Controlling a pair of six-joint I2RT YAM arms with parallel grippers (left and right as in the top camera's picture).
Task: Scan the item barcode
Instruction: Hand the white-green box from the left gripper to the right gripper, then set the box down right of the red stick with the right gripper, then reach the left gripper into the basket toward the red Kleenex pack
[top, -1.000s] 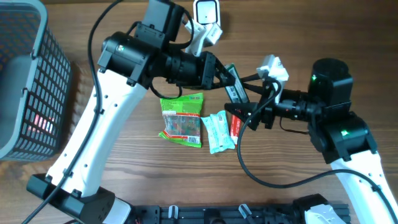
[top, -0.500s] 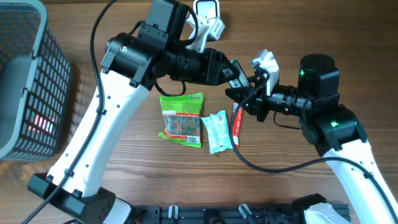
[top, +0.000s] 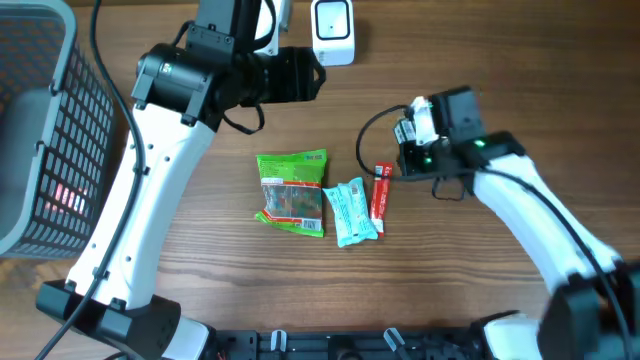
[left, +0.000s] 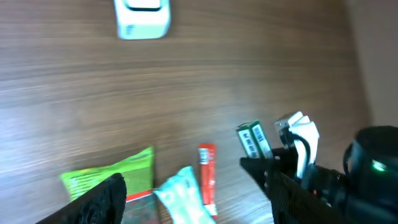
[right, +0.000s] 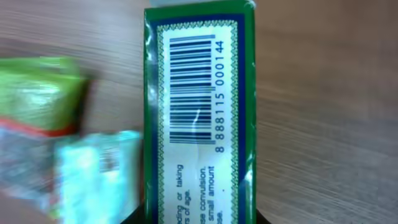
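**Right arm with item, left arm free.** The right gripper (left: 260, 160) is closed on the green box (right: 199, 112), which it holds above the table (top: 470, 300) with the barcode (right: 189, 90) turned to its wrist camera. The left gripper (top: 305, 78) hangs near the scanner (top: 332, 20), jaws apart and empty. We judge the pick-up done and the scan complete (box and scanner are well apart). The box must yet be put down on the table beside the red packet.

Left end effector (left: 196, 198) gapes; right end effector (top: 408, 160) grips.
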